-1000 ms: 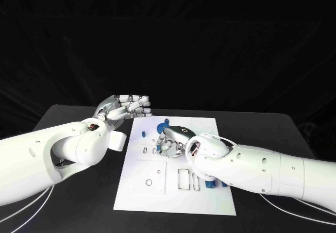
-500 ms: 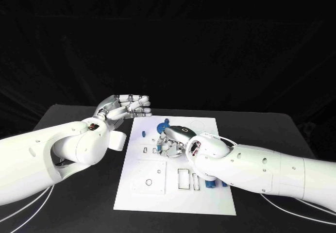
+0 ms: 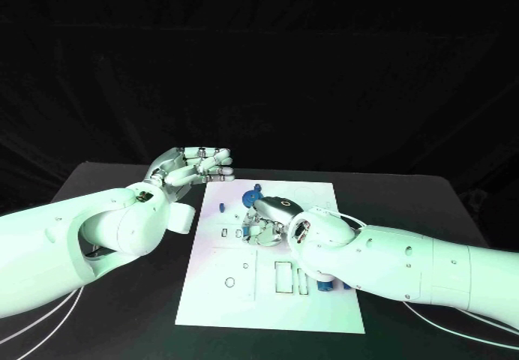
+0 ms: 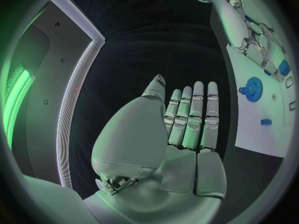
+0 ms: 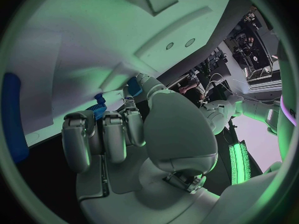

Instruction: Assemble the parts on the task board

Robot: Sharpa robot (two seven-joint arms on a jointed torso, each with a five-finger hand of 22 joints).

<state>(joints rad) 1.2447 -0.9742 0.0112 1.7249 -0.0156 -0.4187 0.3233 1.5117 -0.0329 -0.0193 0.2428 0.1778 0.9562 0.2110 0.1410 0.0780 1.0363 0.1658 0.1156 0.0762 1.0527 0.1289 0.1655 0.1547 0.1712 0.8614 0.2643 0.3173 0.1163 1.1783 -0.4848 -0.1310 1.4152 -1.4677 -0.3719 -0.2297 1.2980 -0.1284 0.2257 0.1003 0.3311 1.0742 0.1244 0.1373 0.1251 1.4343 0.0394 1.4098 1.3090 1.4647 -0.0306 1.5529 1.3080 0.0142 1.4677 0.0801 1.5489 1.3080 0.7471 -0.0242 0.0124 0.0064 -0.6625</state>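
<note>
We saw the task board (image 3: 232, 289), a long white plate with outlined slots and small holes, lying in the lower centre of the head view on the black table (image 3: 108, 176). A blue gear-shaped part (image 3: 250, 198) sat near its upper end, with a smaller blue piece (image 3: 218, 207) just to the left of it and other blue parts (image 3: 327, 284) low by the right forearm. The right hand (image 3: 265, 221) hung fingers-down above the board's middle, fingers curled together; we could not tell whether they pinched anything. The left hand (image 3: 195, 166) hung left of the board's top edge, fingers straight, side by side, holding nothing.
</note>
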